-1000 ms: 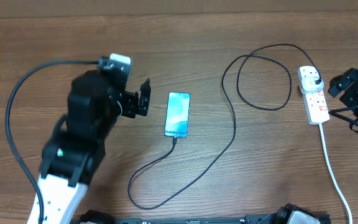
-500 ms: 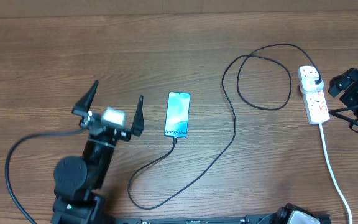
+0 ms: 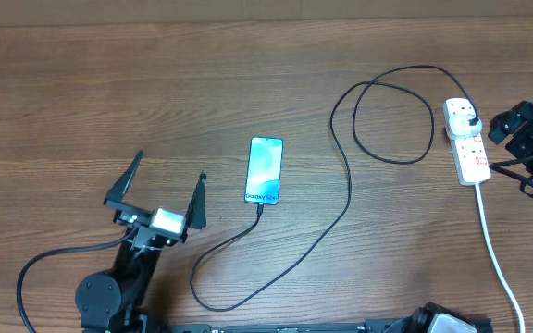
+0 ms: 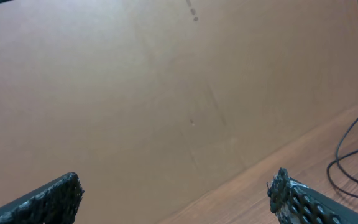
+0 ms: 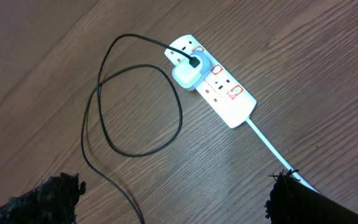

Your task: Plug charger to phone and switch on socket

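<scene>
The phone [image 3: 265, 170] lies flat mid-table, screen lit. The charger cable [image 3: 345, 199] runs from the phone's near edge, where its tip [image 3: 260, 206] touches it, loops right, and ends at a plug [image 3: 468, 117] seated in the white socket strip [image 3: 472, 155]. My left gripper [image 3: 162, 191] is open and empty, left of the phone and apart from it. My right gripper [image 3: 526, 129] is open and empty just right of the strip. The right wrist view shows the strip [image 5: 229, 93], plug [image 5: 186, 74] and cable loop [image 5: 135, 106] beyond my open gripper [image 5: 173, 202].
The strip's white cord [image 3: 498, 259] runs to the table's front right edge. The left wrist view looks past my open gripper [image 4: 173, 199] at a tan wall [image 4: 166, 93] and a strip of table with a bit of cable [image 4: 353, 155]. The left arm's cable [image 3: 44, 264] loops at front left.
My left arm has drawn back from beside the phone toward the front edge, and its jaws have stayed wide open. The right arm, phone and cable have not moved.
</scene>
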`<state>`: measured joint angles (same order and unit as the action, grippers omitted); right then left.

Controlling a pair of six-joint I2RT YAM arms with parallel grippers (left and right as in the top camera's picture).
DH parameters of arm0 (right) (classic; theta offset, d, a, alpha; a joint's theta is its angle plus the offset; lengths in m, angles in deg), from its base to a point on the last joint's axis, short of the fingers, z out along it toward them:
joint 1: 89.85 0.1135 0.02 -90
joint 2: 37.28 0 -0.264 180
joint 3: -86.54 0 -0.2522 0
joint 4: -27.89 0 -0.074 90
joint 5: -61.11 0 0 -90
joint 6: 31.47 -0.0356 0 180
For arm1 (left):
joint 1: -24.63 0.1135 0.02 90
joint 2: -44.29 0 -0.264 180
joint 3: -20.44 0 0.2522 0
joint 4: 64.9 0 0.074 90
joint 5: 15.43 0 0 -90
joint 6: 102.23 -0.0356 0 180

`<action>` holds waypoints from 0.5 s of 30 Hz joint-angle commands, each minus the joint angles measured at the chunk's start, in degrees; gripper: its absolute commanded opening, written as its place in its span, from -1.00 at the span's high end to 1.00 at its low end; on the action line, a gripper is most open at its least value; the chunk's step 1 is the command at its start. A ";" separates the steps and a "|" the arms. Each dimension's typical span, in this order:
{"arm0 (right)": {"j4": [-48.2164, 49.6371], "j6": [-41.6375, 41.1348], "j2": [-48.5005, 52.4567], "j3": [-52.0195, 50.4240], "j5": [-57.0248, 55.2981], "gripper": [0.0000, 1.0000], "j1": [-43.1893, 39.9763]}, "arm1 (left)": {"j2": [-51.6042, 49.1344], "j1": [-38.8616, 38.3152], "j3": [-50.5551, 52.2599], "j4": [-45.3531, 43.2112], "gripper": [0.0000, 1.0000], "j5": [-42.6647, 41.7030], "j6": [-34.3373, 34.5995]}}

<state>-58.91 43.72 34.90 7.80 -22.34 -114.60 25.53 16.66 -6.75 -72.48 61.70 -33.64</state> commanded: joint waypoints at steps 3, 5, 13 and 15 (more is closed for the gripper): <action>0.28 -0.20 -0.02 0.63 -0.72 -0.99 -0.22 | 4.50 2.73 4.07 -0.15 -0.99 -1.95 4.94; 0.28 -0.20 -0.04 0.63 -0.72 -0.99 -0.22 | 5.90 3.23 5.60 -0.15 -0.99 -1.55 6.99; 0.28 -0.20 -0.04 0.63 -0.72 -0.99 -0.22 | 11.58 5.31 13.18 1.92 -1.00 0.48 13.60; 0.28 -0.20 -0.04 0.63 -0.72 -0.99 -0.22 | 12.72 5.81 13.16 4.98 -0.99 1.01 14.88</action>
<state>-58.91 43.70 34.90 7.80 -22.34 -114.60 35.99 21.40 5.42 -70.19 61.13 -23.65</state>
